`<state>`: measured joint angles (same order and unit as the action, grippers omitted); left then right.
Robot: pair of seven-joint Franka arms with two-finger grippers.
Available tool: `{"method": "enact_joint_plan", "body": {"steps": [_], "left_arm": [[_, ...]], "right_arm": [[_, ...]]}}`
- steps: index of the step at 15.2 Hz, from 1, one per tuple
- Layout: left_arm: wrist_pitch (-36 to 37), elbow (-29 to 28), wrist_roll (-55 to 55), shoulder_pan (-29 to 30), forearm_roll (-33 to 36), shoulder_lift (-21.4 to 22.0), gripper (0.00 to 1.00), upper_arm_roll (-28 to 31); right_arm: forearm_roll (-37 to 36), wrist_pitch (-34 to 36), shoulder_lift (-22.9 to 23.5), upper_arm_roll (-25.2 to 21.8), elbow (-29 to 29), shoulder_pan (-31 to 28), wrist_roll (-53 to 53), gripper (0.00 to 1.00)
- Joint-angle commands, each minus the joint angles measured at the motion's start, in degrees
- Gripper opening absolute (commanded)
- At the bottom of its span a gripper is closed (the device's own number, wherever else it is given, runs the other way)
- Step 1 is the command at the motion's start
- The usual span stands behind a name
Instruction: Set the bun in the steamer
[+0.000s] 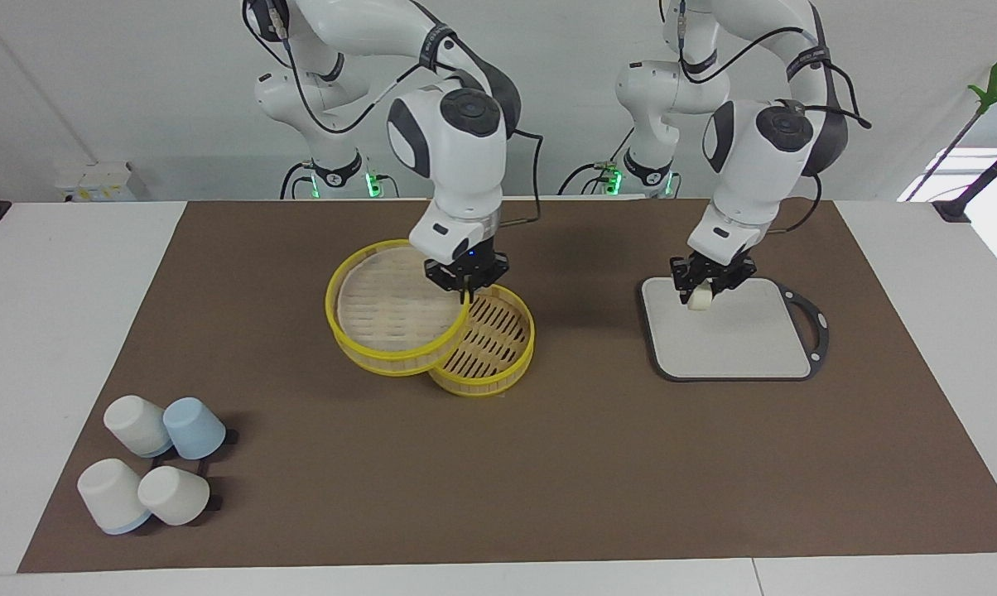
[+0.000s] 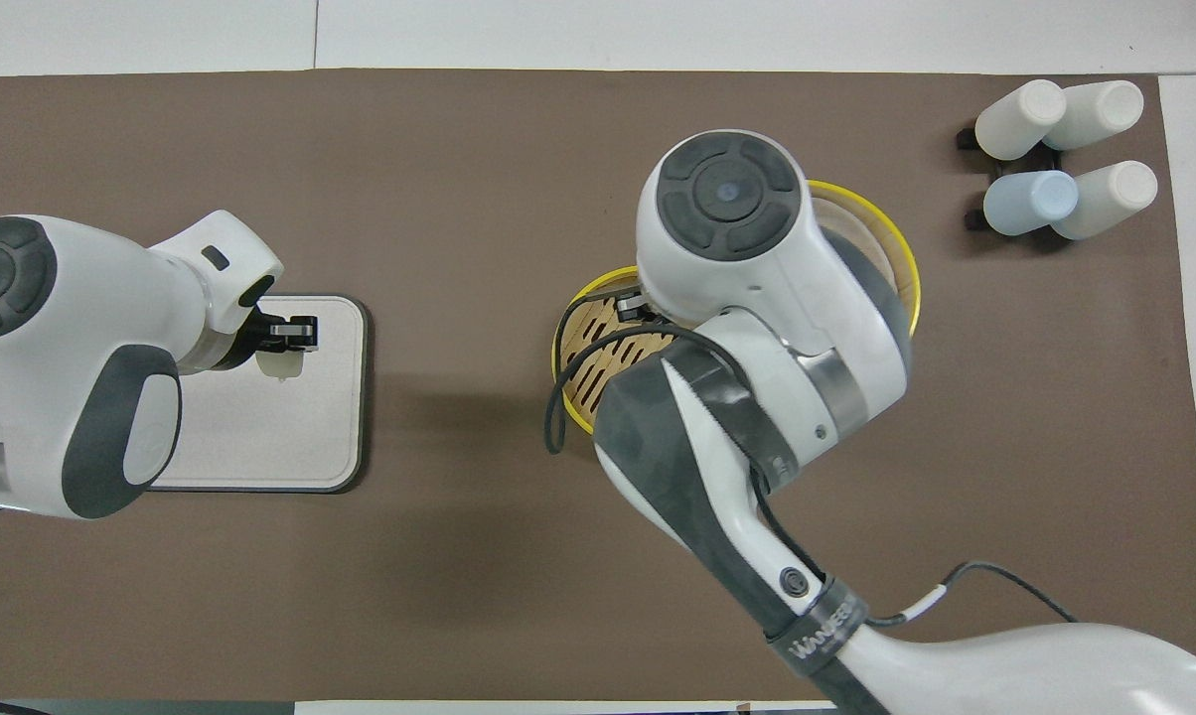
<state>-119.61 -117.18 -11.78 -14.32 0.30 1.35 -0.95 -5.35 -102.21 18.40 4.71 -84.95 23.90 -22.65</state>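
Note:
The cream-white bun is between the fingers of my left gripper, which is shut on it well above the grey-rimmed cutting board; the bun does not touch the board. The overhead view shows the same bun in the left gripper. The steamer sits mid-table, its slotted floor showing. My right gripper is shut on the rim of the steamer's lid, holding it tilted and partly over the steamer's edge. In the overhead view the right arm hides much of the steamer.
Several upturned white and blue cups stand at the right arm's end, farther from the robots; they also show in the overhead view. A brown mat covers the table.

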Motion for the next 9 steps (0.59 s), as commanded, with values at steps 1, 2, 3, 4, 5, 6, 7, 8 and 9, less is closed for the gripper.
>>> {"method": "enact_joint_plan", "body": {"steps": [1,2,3,4,5,6,7,8,9], "left_arm": [[1.39,2.74,-7.70,-5.44,-0.74,-0.29,0.44,0.60],[1.39,3.53,-10.25,-7.20,-0.83,-0.47,0.44,0.51],[1.39,4.15,-12.19,-8.69,-1.61,-0.55,0.43,0.51],[1.48,5.02,-13.43,-10.27,-2.75,-1.25,0.41,0.59],[1.48,6.51,-14.75,-11.68,-3.37,-1.95,0.40,0.60],[1.39,8.35,-17.72,-13.52,-3.55,-3.53,0.40,0.60],[1.48,10.46,-20.36,-15.28,-3.55,-5.37,0.40,0.60],[1.48,12.57,-22.65,-17.13,-3.55,-7.39,0.40,0.68],[1.22,13.46,-23.89,-18.28,-3.55,-8.37,0.40,0.60]], "right_arm": [[-0.45,2.27,-3.18,0.83,-3.89,-4.29,5.23,0.00],[-0.37,1.93,-3.89,0.83,-5.13,-5.61,6.29,0.00],[-0.37,1.92,-4.16,0.83,-5.57,-7.10,7.26,0.00],[-0.37,2.10,-4.68,0.83,-5.84,-8.60,9.01,0.00],[-0.37,2.10,-4.86,0.83,-6.10,-10.18,11.02,0.00],[-0.28,1.75,-4.86,0.83,-6.45,-12.02,13.13,0.00],[-0.28,1.66,-4.86,0.83,-6.63,-13.17,14.55,0.00],[-0.28,1.83,-4.86,0.83,-6.63,-14.66,16.04,0.00],[-0.28,1.92,-4.86,0.83,-6.72,-16.24,17.71,0.00]]}}
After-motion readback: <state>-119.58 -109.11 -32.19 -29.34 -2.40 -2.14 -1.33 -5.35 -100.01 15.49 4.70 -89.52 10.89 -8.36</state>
